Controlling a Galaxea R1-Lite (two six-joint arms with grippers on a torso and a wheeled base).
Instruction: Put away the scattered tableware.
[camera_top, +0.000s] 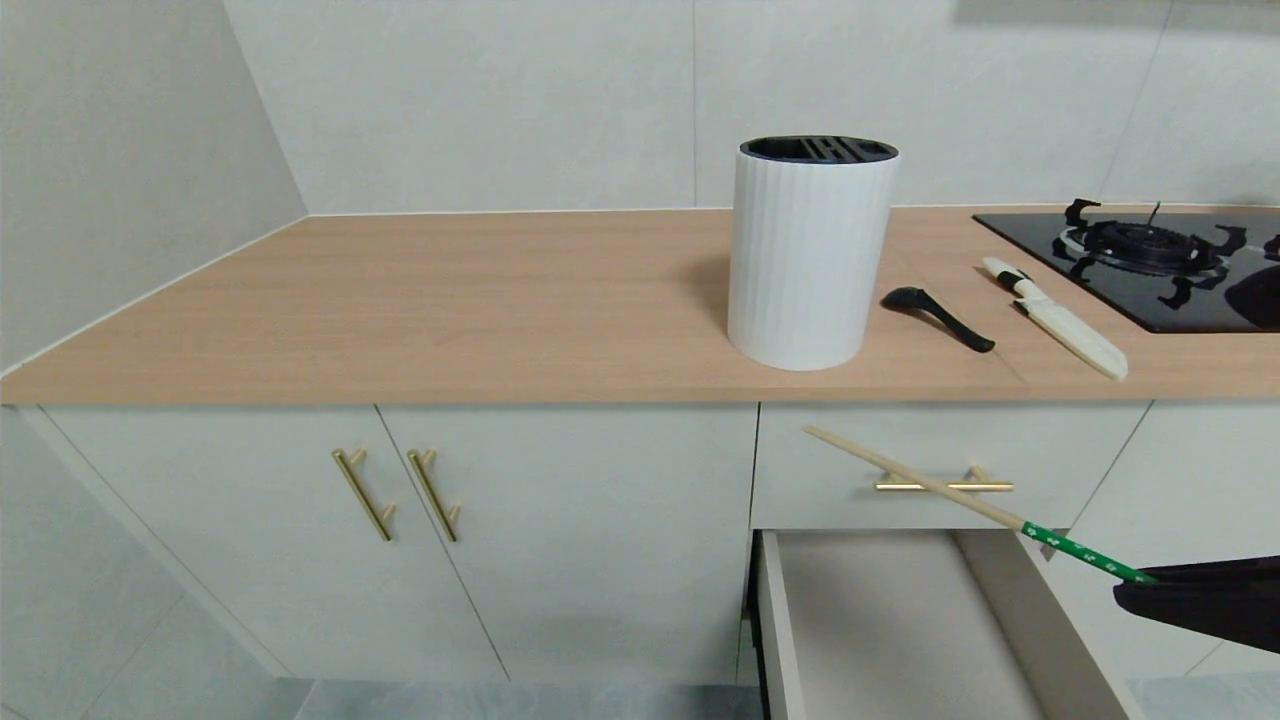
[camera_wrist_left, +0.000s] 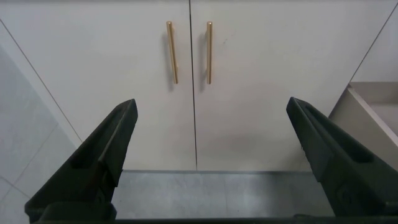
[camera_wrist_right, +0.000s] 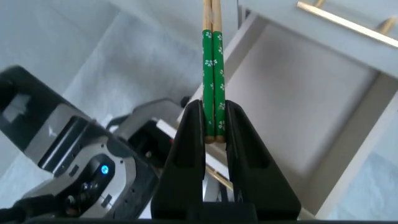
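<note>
One wooden tabletop (camera_top: 450, 300) holds a white ribbed holder (camera_top: 808, 260), black spoon (camera_top: 935, 315) and knife (camera_top: 1055, 317) beside the stove (camera_top: 1150, 265). Below, a drawer (camera_top: 880, 620) stands open; fingers of the right gripper (camera_wrist_right: 214, 118) clamp two chopsticks (camera_wrist_right: 211, 62) near it, those of the left gripper (camera_wrist_left: 210, 106) stand apart.

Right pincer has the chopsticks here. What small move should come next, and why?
Probably lower the right pincer toward the open drawer: it is shut on the chopsticks, held tilted above the drawer, not yet inside.

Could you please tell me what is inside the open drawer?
Of the drawer only a bare pale floor shows; its near end is cut off. The chopsticks are outside it, in the right gripper.
</note>
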